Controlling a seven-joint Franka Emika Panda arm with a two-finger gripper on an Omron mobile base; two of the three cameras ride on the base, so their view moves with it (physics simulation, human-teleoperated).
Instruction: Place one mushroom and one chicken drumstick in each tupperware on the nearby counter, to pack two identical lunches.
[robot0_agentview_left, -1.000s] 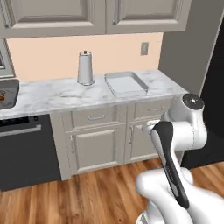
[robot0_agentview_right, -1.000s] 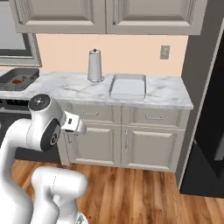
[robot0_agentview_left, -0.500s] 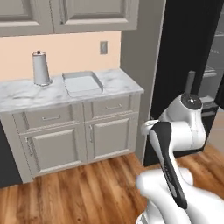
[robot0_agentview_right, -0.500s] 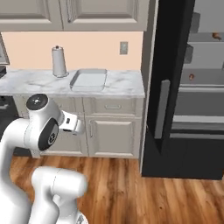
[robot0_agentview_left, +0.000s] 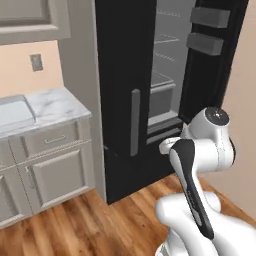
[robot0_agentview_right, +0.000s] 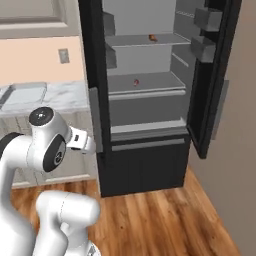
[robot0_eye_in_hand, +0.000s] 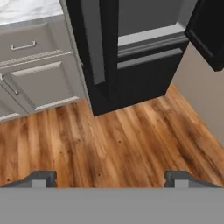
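A rendered home kitchen: a tall black fridge (robot0_agentview_right: 150, 100) stands open with grey shelves inside, beside a white marble worktop (robot0_agentview_left: 55, 107) over grey-beige cabinets (robot0_agentview_left: 55, 170) and drawers with metal handles, upper cupboards (robot0_agentview_left: 30, 20) on a peach wall, and a warm wood-plank floor (robot0_eye_in_hand: 113, 140)

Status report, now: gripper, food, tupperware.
Gripper open, empty, over wood floor. Mushroom on middle fridge shelf. Tupperware empty on counter. Fridge door open.

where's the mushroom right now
In the right base view, the mushroom sits on the middle shelf of the open black fridge, right of the counter.
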